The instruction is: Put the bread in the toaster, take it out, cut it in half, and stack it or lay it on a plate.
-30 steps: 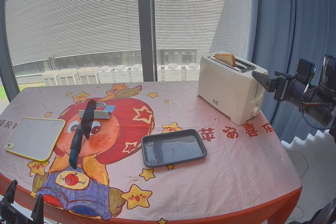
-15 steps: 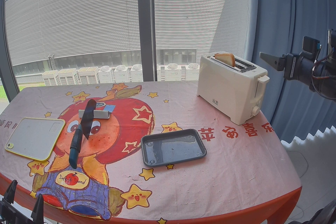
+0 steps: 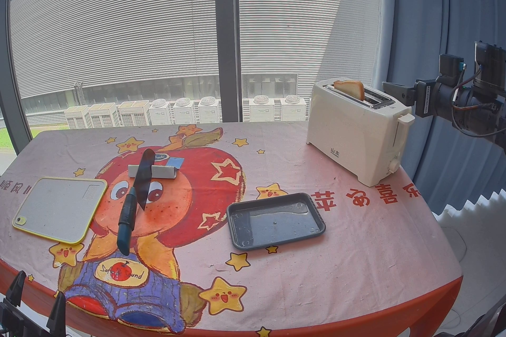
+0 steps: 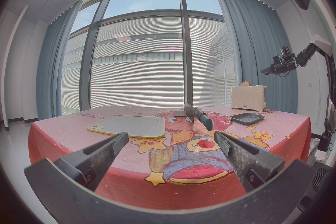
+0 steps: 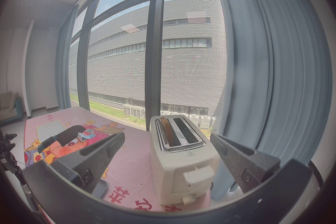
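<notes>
A slice of bread (image 3: 350, 89) stands in one slot of the white toaster (image 3: 358, 135) at the table's far right, its top poking out; it also shows as the bread (image 5: 166, 130) inside the toaster (image 5: 182, 161). My right gripper (image 3: 394, 89) hangs open just right of the toaster's top, holding nothing; its fingers (image 5: 94, 161) point toward the toaster, apart from it. The dark tray (image 3: 275, 220) lies mid-table. A knife (image 3: 134, 196) leans on a small rest (image 3: 153, 171). My left gripper (image 4: 171, 151) is open and low off the table's front left corner.
A cutting board (image 3: 59, 208) with a yellow rim lies at the table's left. The toaster's lever (image 5: 197, 175) faces my right gripper. A blue curtain (image 3: 453, 11) hangs right behind the right arm. The window runs along the table's far edge.
My right gripper rose from the toaster's lever to the level of its top and drew slightly back. The head camera shifted, sliding the whole scene a little right.
</notes>
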